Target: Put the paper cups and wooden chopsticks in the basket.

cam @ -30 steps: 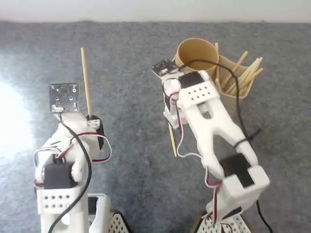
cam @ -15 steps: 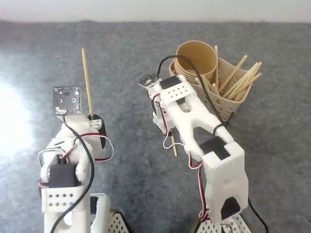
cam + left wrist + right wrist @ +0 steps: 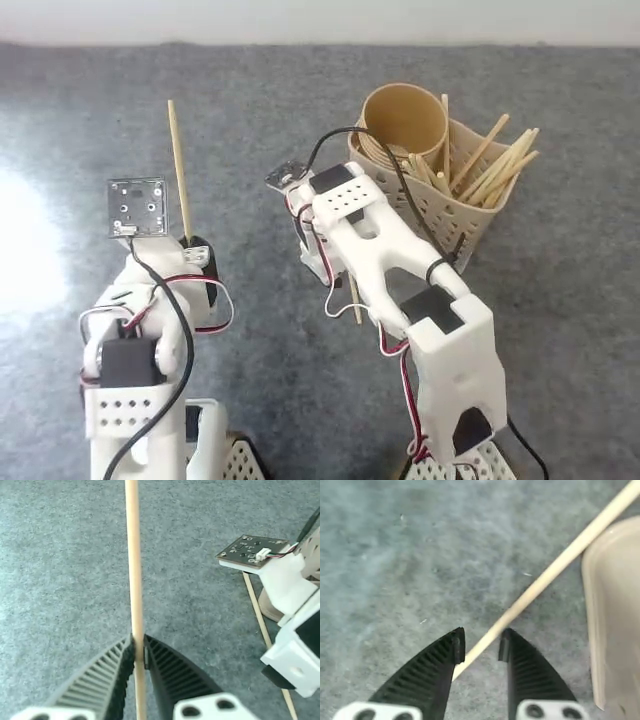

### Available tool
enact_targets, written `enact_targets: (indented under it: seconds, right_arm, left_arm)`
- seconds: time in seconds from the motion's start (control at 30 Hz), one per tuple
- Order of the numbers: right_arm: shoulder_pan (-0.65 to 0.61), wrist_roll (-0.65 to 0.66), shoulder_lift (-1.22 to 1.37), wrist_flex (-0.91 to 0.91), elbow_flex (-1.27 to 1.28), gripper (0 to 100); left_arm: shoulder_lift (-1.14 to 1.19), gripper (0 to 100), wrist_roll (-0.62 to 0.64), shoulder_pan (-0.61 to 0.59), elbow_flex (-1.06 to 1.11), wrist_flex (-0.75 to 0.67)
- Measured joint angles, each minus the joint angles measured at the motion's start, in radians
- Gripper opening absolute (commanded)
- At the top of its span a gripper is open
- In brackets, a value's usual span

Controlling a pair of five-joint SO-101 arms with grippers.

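Pinch on the held chopstick [image 3: 132, 555] by the left gripper [image 3: 138, 642]; the right gripper [image 3: 482, 640] is spread over the loose chopstick [image 3: 545, 575].
Near left, the held chopstick points away over the carpet [image 3: 250, 110]; its near end is cut off in the left wrist view, and whether it touches the carpet is hard to tell. Near right, the loose chopstick lies on the carpet between the spread fingers, with no clear contact; from above, the arm hides this gripper and most of the stick. A beige edge [image 3: 615, 605] just beside it is cut off: cup or basket, I cannot tell. Far right, the basket [image 3: 455, 215] holds a cup [image 3: 405, 115] and a bundle of chopsticks [image 3: 495, 160]; the arm covers its near left side.
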Motion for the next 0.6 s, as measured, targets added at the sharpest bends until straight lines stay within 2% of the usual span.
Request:
enact_targets:
  seconds: [0.03, 0.37, 0.6]
  right_arm:
    - [0.000, 0.000, 0.000, 0.000, 0.000, 0.3]
    - [0.000, 0.002, 0.041, 0.002, 0.000, 8.4]
    - [0.000, 0.034, 0.044, 0.104, -0.043, 8.5]
  left_arm:
    - [0.000, 1, 0.000, 0.000, 0.000, 0.000]
    - [0.000, 1, 0.000, 0.000, 0.000, 0.000]
    - [0.000, 1, 0.000, 0.000, 0.000, 0.000]
